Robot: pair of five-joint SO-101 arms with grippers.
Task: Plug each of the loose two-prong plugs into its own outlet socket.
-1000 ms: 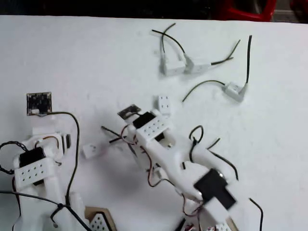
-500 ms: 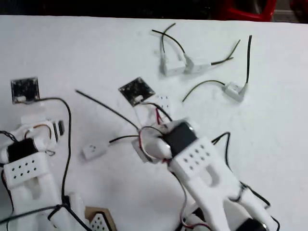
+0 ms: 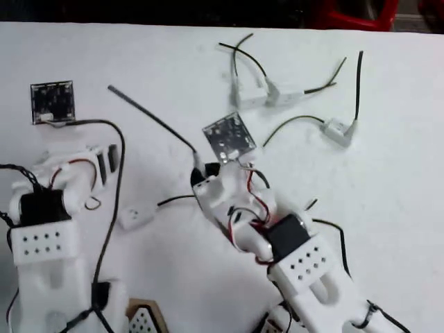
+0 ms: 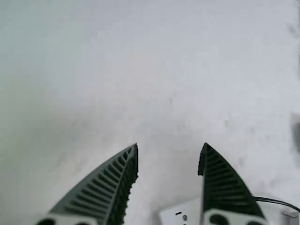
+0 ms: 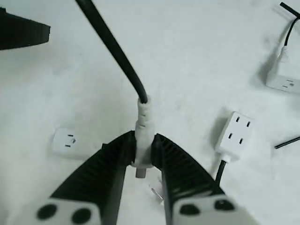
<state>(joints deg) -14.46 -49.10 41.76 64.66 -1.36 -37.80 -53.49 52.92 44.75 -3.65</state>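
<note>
Right pincer closed on a white two-prong plug, black cord slanting away over the white tabletop. White rectangular socket block near on one side, small white single socket on the other. Left pincer spread open above the tabletop.

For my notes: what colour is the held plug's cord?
Black. The right wrist view shows the cord best.

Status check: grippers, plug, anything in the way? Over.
Right gripper shut on two-prong plug, cord trailing away. Left gripper open, empty, above the table. Outlet socket lies near the held plug; no obstruction seen.
</note>
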